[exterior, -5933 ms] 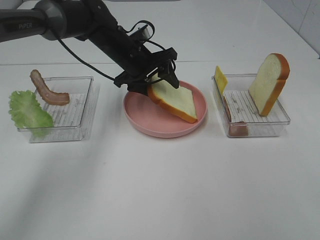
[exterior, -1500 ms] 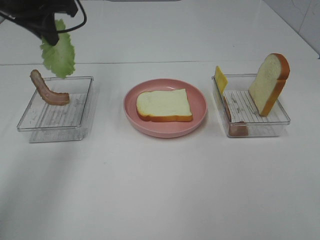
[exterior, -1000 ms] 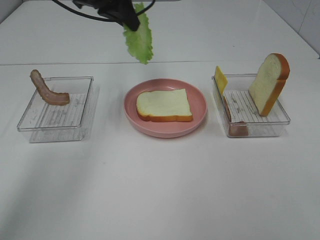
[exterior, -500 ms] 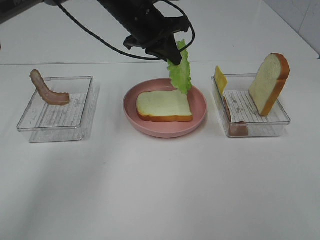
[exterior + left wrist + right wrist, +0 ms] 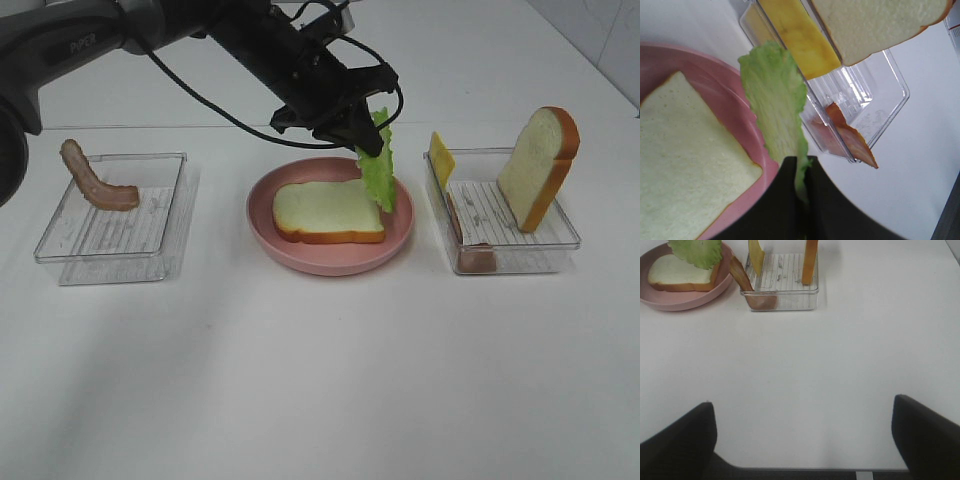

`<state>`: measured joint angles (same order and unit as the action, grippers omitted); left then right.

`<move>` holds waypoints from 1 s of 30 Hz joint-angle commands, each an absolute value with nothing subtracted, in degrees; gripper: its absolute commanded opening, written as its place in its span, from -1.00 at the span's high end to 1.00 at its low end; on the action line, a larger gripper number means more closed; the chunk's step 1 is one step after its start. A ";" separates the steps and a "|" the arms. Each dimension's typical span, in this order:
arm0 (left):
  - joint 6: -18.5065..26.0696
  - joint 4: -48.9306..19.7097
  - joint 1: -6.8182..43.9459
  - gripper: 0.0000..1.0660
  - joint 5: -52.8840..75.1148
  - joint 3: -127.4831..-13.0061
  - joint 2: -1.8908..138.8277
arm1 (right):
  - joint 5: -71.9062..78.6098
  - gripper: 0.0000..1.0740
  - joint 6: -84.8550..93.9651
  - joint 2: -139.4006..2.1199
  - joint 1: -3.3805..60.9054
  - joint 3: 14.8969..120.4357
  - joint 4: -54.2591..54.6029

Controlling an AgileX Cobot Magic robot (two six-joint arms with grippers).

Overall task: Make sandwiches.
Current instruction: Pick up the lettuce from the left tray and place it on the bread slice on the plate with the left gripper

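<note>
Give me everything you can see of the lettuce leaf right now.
The lettuce leaf is one whole light green piece with ruffled edges, and it looks like thin, soft plastic. It hangs nearly upright, pinched at its upper end by the left claw. In the high view its lower end dangles over the right-hand edge of the bread slice lying on the pink plate. Whether it touches the bread cannot be told.
</note>
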<state>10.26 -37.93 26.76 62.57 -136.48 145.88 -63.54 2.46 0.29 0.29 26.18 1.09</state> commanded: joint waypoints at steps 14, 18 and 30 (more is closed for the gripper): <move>9.97 -32.95 26.93 1.00 61.82 -136.99 148.22 | -63.25 -0.71 2.58 1.43 0.06 25.95 0.97; 9.97 -28.82 26.93 1.00 62.28 -136.99 148.22 | -63.25 -0.71 2.58 1.43 0.06 25.95 0.97; 9.85 -23.78 26.93 1.00 62.28 -136.99 148.22 | -63.25 -0.71 2.58 1.43 0.06 25.95 0.97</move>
<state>10.08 -23.72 26.76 61.82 -136.77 148.40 -63.54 2.46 0.29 0.29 26.18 1.09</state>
